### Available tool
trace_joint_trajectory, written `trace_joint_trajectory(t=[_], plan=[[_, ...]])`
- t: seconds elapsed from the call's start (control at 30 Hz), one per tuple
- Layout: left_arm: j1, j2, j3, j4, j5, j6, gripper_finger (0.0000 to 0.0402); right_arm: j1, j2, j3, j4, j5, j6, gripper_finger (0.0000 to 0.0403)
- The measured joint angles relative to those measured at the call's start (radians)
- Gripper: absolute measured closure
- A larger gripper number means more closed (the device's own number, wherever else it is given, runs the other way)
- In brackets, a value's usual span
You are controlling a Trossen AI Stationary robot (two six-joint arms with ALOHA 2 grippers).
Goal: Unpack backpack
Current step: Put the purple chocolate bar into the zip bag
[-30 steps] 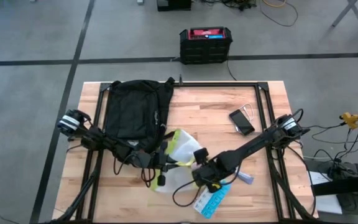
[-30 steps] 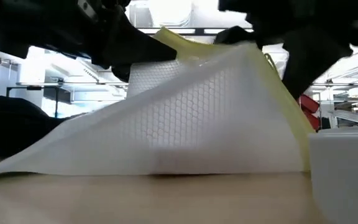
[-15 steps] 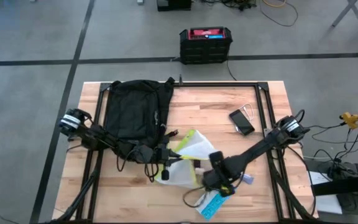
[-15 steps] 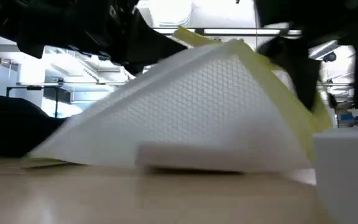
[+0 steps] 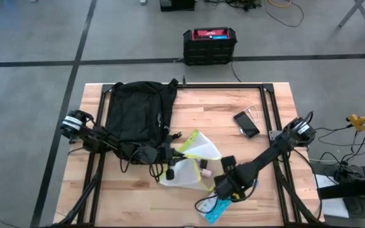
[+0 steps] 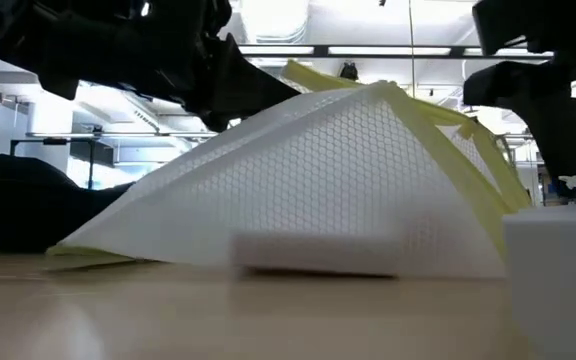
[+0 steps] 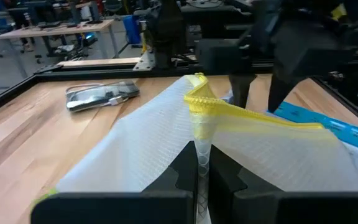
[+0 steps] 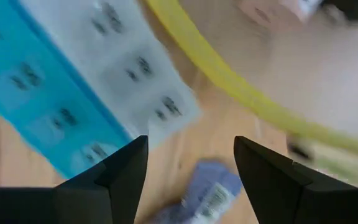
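The left jaws (image 7: 201,174) are clamped on a white honeycomb-mesh pouch (image 5: 192,161), holding it tented above the wooden bench (image 5: 220,107). The right jaws (image 5: 228,190) stand wide apart and empty over a blue-and-white printed packet (image 5: 213,211); half a second ago they were closer to the pouch. The large black fabric backpack (image 5: 138,111) lies slumped at the bench's far left, behind the left arm.

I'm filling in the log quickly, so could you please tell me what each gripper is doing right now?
Left gripper: closed on the mesh pouch.
Right gripper: open, holding nothing, above the blue-and-white pack.
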Motion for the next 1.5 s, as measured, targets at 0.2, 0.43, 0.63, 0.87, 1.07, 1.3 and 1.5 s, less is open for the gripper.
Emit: trace_joint_trajectory(t=[0.2, 0.43, 0.63, 0.87, 1.07, 1.3, 1.5], plan=[[0.016, 0.016, 0.0, 0.014, -0.054, -0.052, 0.0402, 0.038, -0.113, -0.102, -0.029, -0.009, 0.225, 0.0187], [0.035, 0.128, 0.0, 0.03, -0.071, -0.198, 0.0402, 0.045, -0.223, -0.307, 0.051, -0.059, 0.606, 0.0174], [0.035, 0.181, 0.0, 0.081, -0.071, -0.234, 0.0402, 0.045, -0.224, -0.422, 0.266, -0.097, 0.686, 0.0158], [0.035, 0.165, 0.042, 0.084, -0.066, -0.215, 0.0402, 0.001, -0.177, -0.444, 0.299, -0.068, 0.741, 0.0213], [0.035, 0.144, 0.089, 0.078, -0.06, -0.154, 0.0402, -0.011, -0.201, -0.403, 0.282, -0.016, 0.699, 0.0384], [0.036, 0.108, 0.103, 0.057, -0.06, -0.084, 0.0402, 0.025, -0.253, -0.195, 0.207, 0.128, 0.537, 0.0398], [0.029, 0.082, 0.105, 0.059, 0.015, 0.003, 0.0402, 0.007, -0.246, -0.133, 0.229, 0.243, 0.345, 0.0401]])
